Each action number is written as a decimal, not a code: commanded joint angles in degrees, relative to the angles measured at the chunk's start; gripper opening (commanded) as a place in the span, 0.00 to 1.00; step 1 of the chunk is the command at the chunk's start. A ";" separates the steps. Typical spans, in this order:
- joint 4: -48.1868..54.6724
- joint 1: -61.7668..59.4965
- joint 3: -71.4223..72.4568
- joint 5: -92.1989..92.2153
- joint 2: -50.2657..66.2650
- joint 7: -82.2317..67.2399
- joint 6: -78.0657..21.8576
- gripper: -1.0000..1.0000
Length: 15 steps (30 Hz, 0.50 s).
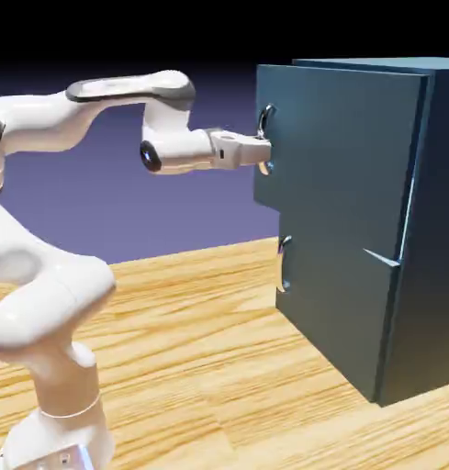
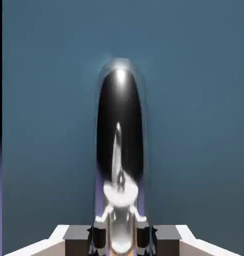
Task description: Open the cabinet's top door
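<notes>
Plainly upright: top door's handle (image 1: 266,122), between jaws (image 1: 265,151).

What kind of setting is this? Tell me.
Most likely a simulated robot test scene: a white robot arm, a teal-blue cabinet standing on a wood-grain surface, and a plain blue-violet backdrop.

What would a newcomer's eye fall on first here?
Probably the big teal cabinet filling the exterior view's right side, its top door slightly ajar. Next, the white arm, reaching across from the left to the top door's handle. In the hand view, that shiny handle stands out between the fingers, which are closed on it.
</notes>
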 commanded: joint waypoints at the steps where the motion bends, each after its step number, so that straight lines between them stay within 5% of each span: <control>1: -1.13 2.08 -1.54 0.00 0.69 -1.32 -0.49 0.00; 15: -12.14 31.15 -26.01 -1.22 6.81 -18.29 -3.43 0.00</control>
